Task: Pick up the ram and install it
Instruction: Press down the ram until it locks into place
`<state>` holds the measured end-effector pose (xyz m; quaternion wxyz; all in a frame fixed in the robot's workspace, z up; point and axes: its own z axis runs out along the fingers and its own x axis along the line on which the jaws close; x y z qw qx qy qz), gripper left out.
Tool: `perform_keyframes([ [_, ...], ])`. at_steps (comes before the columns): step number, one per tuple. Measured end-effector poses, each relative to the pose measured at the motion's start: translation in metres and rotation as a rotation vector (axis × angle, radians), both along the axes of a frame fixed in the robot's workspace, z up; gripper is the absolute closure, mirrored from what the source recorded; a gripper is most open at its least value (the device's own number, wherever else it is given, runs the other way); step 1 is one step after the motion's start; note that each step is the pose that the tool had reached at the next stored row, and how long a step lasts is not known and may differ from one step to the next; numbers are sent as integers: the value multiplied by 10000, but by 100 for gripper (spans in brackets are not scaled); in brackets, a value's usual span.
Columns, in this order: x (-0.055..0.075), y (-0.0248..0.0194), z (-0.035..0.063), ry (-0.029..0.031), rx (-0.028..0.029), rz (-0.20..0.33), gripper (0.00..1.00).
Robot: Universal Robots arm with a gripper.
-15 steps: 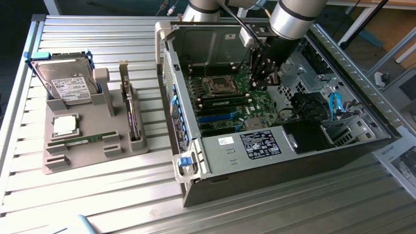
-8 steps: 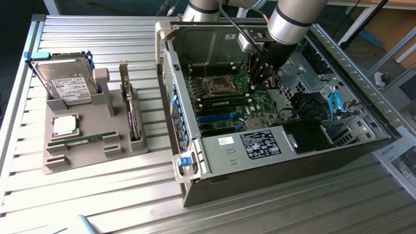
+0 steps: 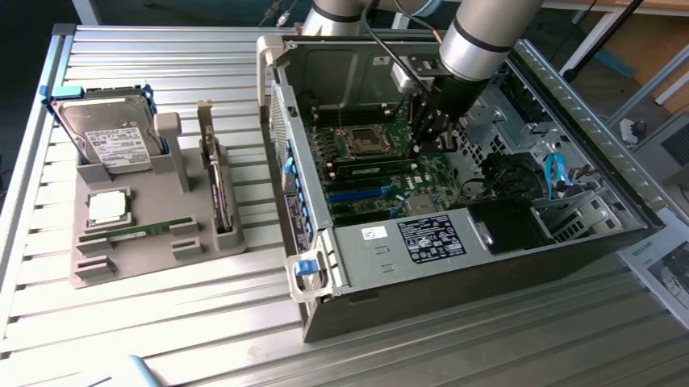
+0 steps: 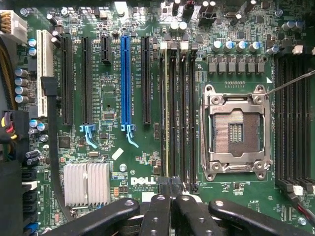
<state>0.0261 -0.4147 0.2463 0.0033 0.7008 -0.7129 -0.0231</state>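
Note:
A ram stick [image 4: 168,113] stands edge-on in one of the memory slots beside the empty processor socket [image 4: 236,130]; in the exterior view it shows as a green strip [image 3: 372,171] on the motherboard. My gripper [image 4: 172,189] is shut with nothing between its black fingers [image 4: 157,216], right over the near end of that slot; I cannot tell whether it touches the stick. In the exterior view the gripper [image 3: 428,145] reaches down into the open computer case [image 3: 323,266]. Another green ram stick [image 3: 138,232] lies in the grey holder [image 3: 97,270] outside the case.
The grey holder also carries a silver hard drive [image 3: 108,137], a square silver processor [image 3: 108,207] and an upright card [image 3: 219,189]. Around the memory slots are a blue expansion slot [image 4: 126,83], a silver heat sink [image 4: 86,183] and black cables [image 4: 51,147].

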Motion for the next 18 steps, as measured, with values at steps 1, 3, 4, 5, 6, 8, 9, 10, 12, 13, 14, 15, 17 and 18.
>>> perform_keyframes([
  [1, 0, 0, 0, 0, -1, 0, 90],
  [3, 0, 0, -1, 0, 1, 0, 90],
  [4, 9, 1, -1, 0, 2, -1, 90],
  [5, 24, 1, -1, 0, 2, 0, 90],
  [6, 44, 0, -1, 0, 1, 0, 90],
  [8, 58, 1, -1, 0, 2, 0, 90],
  [9, 60, 0, -1, 0, 2, 0, 90],
  [10, 60, 0, -1, 0, 1, -1, 90],
  [12, 60, 0, -11, 0, 3, 0, 90],
  [13, 60, 0, -24, 0, 1, 0, 90],
  [14, 60, 0, -34, 0, 1, 0, 90],
  [15, 60, 0, -40, 0, 1, 0, 90],
  [17, 60, 0, -43, 1, -1, 0, 90],
  [18, 60, 0, -43, 0, 0, 0, 90],
])
